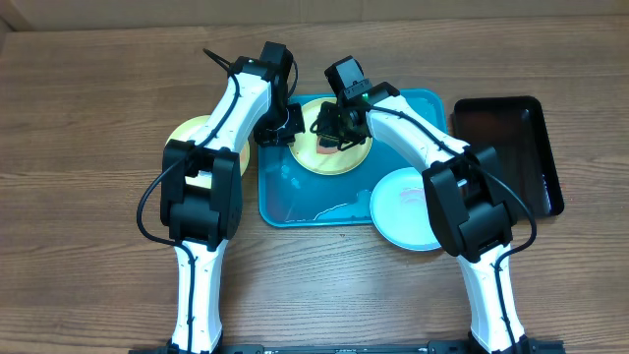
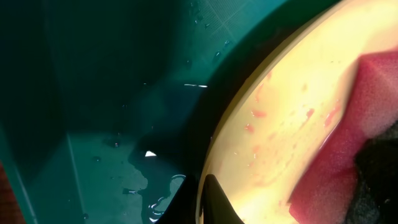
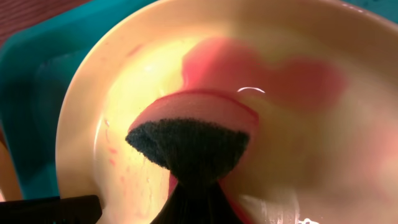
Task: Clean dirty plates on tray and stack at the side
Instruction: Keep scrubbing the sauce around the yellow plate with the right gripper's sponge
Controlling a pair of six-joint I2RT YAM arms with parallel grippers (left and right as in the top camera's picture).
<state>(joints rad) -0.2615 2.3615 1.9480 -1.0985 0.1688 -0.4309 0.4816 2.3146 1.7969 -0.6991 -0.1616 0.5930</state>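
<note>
— Holding what, the right gripper (image 1: 337, 131)?
— It pinches the sponge (image 3: 193, 143) on the smeared yellow plate (image 1: 344, 162), at twelve o'clock on the tray (image 1: 295, 202).
— And the left gripper (image 1: 278, 126)?
— Closed on that plate's nine-o'clock rim. The blue-white plate (image 1: 408, 211) overlaps the tray's four-o'clock corner.

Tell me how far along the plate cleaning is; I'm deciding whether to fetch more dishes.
Done, apparently: one yellow plate sits on the table left of the tray. In hand: the right gripper scrubs a second yellow plate, red-smeared, with a sponge; the left gripper steadies its rim. Left: the pale plate, faintly marked red, overlapping the tray's corner.
</note>
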